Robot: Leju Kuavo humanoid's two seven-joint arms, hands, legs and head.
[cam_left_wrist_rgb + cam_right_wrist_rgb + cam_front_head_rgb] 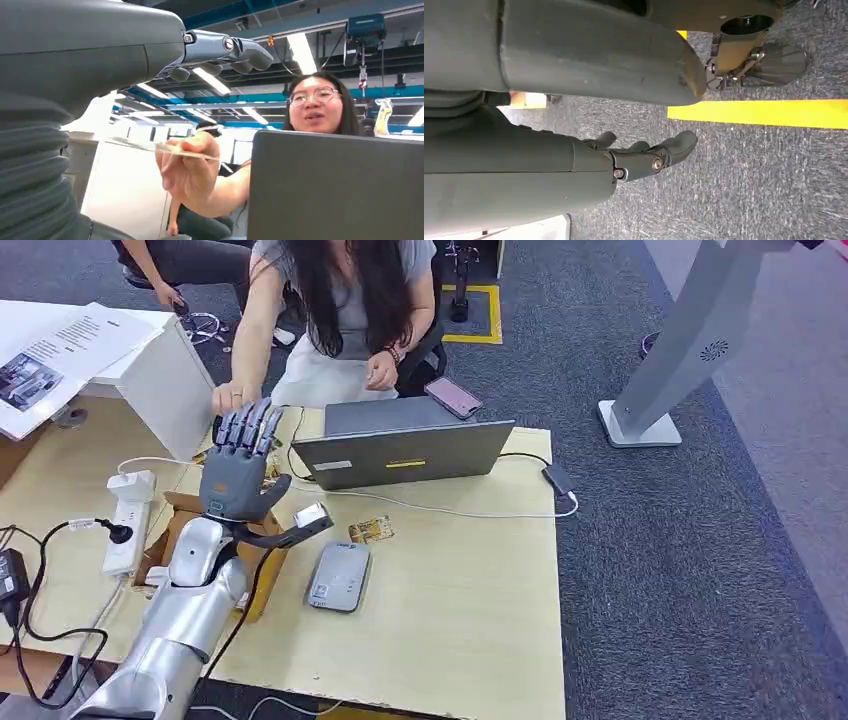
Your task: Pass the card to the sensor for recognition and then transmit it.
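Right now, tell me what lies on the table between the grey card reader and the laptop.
Head view: a small card lies flat between the reader and the laptop, with a white cable nearer the laptop.

A grey laptop (405, 453) and power strip (128, 522) sit on the table (470, 620).

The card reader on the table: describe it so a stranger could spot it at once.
Start at the grey laptop on the wooden table. In front of it lies the card reader, a flat grey rounded slab just right of the left hand. The card nearby is thinner and printed.
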